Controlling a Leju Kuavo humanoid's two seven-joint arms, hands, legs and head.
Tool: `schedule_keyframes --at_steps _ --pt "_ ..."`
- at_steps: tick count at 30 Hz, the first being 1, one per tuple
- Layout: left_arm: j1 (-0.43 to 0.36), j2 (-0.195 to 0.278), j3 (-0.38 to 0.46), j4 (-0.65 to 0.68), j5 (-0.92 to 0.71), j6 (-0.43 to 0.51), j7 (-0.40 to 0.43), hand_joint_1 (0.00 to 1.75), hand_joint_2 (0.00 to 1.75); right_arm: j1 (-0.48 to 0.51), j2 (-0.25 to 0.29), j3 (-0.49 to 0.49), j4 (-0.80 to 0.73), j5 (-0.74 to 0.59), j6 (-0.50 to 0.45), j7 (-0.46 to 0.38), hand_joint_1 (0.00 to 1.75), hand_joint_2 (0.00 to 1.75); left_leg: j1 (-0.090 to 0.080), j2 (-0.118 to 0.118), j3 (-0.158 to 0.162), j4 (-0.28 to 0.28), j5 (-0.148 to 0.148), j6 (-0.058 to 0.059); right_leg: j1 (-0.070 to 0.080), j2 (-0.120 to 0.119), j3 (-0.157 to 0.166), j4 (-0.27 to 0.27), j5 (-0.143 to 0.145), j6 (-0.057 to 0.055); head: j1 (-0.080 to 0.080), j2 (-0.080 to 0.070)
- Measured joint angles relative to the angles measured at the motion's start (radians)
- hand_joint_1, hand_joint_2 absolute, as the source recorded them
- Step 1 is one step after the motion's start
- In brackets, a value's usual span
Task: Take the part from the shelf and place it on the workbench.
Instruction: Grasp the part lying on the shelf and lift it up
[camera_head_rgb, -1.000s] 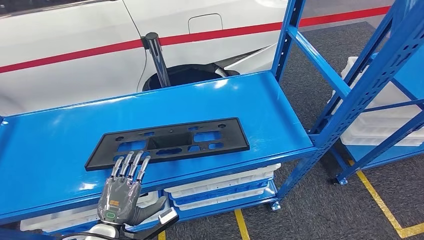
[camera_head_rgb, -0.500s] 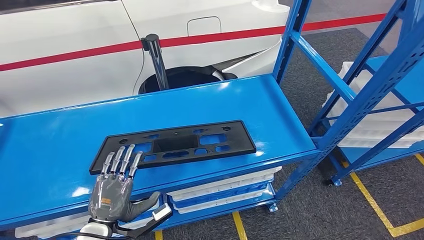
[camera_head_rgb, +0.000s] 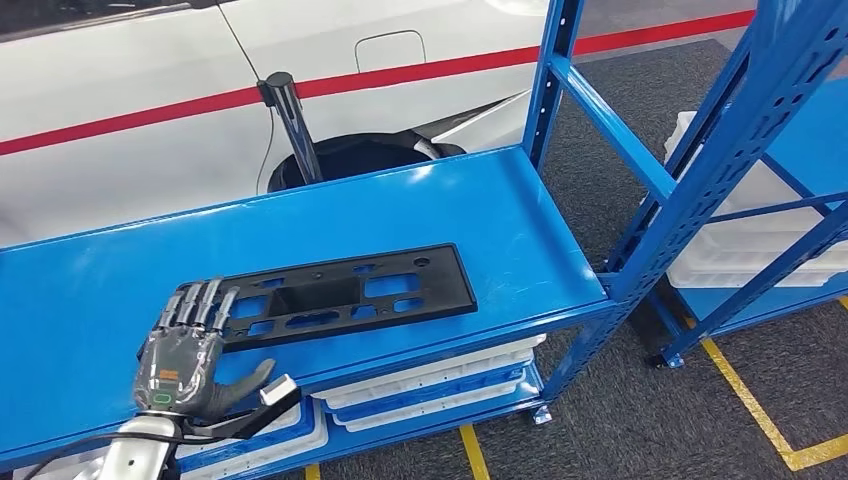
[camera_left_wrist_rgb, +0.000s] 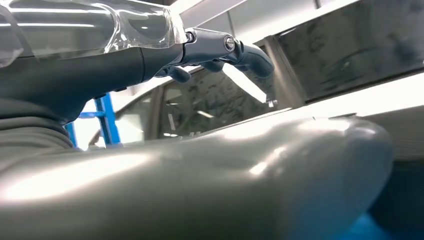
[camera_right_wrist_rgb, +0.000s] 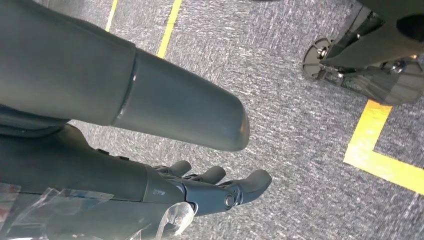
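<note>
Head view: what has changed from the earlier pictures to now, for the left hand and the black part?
The whole picture has shifted, so the camera moved. Against the black part, the left hand slid toward its near-left end; its fingers now lie over that corner. Nothing was taken hold of or let go. The part stays flat on the blue shelf, and the hand stays open.

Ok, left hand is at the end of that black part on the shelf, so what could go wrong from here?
The left hand reaches only the near end of the long black part, fingers over it and thumb above the shelf lip. Lifted from that end, the flat part could tilt, slip out, or scrape along the shelf. The blue upright stands beyond the part's far end; a swing out might catch it. The right hand hangs open over the floor, giving no support.
</note>
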Motion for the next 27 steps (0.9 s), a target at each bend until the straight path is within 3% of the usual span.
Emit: schedule_keyframes --at_steps 2,3,4,7,9,13,15,17,18,19,20,23,24,27 --pt "-0.018 0.016 0.010 0.018 0.011 -0.032 -0.013 0.00 1.75 -0.003 0.001 0.004 0.000 0.007 0.006 0.004 0.00 0.00 -0.002 0.000 -0.066 0.134 -0.047 -0.001 0.005 0.000 0.000 0.000 -0.001 -0.005 -0.002 0.000" --pt "-0.027 0.024 0.012 0.028 0.015 -0.047 -0.018 0.00 1.75 -0.005 0.001 0.006 0.000 0.009 0.008 0.005 0.00 0.00 -0.004 0.000 -0.083 0.162 -0.046 0.002 0.009 0.001 0.001 0.000 -0.002 -0.006 -0.002 0.000" --pt "-0.036 0.031 0.014 0.037 0.018 -0.060 -0.022 0.00 1.75 -0.007 0.001 0.008 0.000 0.011 0.009 0.007 0.00 0.00 -0.007 -0.001 -0.081 0.150 -0.027 0.008 0.012 0.003 0.003 0.000 -0.002 -0.007 -0.003 0.000" --pt "-0.067 0.047 0.018 0.056 0.035 -0.090 -0.032 0.00 1.75 -0.014 0.004 0.015 0.000 0.016 0.010 0.007 0.00 0.00 -0.021 -0.002 0.001 -0.046 0.071 0.037 0.020 0.007 0.007 0.001 -0.004 -0.006 -0.003 0.000" --pt "-0.087 0.054 0.018 0.067 0.055 -0.104 -0.039 0.00 1.75 -0.018 0.006 0.019 0.000 0.018 0.010 0.006 0.00 0.00 -0.029 -0.002 0.033 -0.120 0.092 0.046 0.023 0.008 0.004 0.000 -0.003 -0.002 -0.003 0.000" --pt "-0.103 0.057 0.017 0.084 0.109 -0.100 -0.050 0.00 1.75 -0.021 0.006 0.021 0.000 0.012 0.009 0.001 0.00 0.00 -0.027 0.000 0.041 -0.136 0.099 0.055 0.022 0.007 -0.001 0.016 -0.018 0.015 -0.002 0.000" --pt "-0.111 0.057 0.015 0.089 0.120 -0.095 -0.055 0.00 1.75 -0.020 0.007 0.021 0.000 0.012 0.009 0.000 0.00 0.00 -0.023 0.002 0.045 -0.141 0.101 0.062 0.020 0.005 -0.043 0.109 -0.071 0.025 0.001 0.000" --pt "-0.113 0.056 0.011 0.094 0.125 -0.091 -0.057 0.00 1.75 -0.018 0.008 0.022 0.000 0.012 0.010 0.001 0.00 0.00 -0.024 0.003 0.045 -0.141 0.101 0.065 0.018 0.004 -0.111 0.247 -0.126 0.031 0.002 0.000" --pt "-0.114 0.055 0.009 0.096 0.126 -0.089 -0.058 0.00 1.75 -0.017 0.009 0.022 0.000 0.012 0.010 0.001 0.00 0.00 -0.024 0.004 0.046 -0.140 0.100 0.066 0.018 0.003 -0.132 0.287 -0.133 0.033 0.002 0.000" --pt "-0.115 0.053 0.007 0.098 0.126 -0.087 -0.058 0.00 1.75 -0.016 0.009 0.022 0.000 0.012 0.010 0.002 0.00 0.00 -0.025 0.004 0.047 -0.140 0.100 0.066 0.017 0.003 -0.133 0.287 -0.121 0.033 0.002 0.000" --pt "-0.117 0.052 0.005 0.099 0.126 -0.086 -0.059 0.00 1.75 -0.016 0.010 0.022 0.000 0.012 0.010 0.002 0.00 0.00 -0.025 0.003 0.048 -0.140 0.099 0.065 0.017 0.002 -0.112 0.242 -0.091 0.033 0.002 0.000" --pt "-0.124 0.051 0.000 0.104 0.125 -0.084 -0.060 0.00 1.75 -0.016 0.009 0.022 0.000 0.012 0.010 0.004 0.00 0.00 -0.029 0.002 0.052 -0.138 0.095 0.058 0.018 -0.003 -0.011 0.034 -0.005 0.024 0.003 0.000" --pt "-0.126 0.051 -0.002 0.106 0.123 -0.081 -0.061 0.00 1.75 -0.016 0.009 0.022 0.000 0.013 0.010 0.005 0.00 0.00 -0.032 0.002 0.053 -0.138 0.093 0.055 0.019 -0.003 0.005 0.001 0.003 0.019 0.002 0.000" --pt "-0.130 0.048 -0.009 0.116 0.120 -0.060 -0.071 0.00 1.75 -0.017 0.010 0.024 0.000 0.020 0.012 0.008 0.00 0.00 -0.032 0.003 0.053 -0.138 0.090 0.042 0.019 -0.002 0.009 -0.014 0.007 0.004 0.002 0.000"
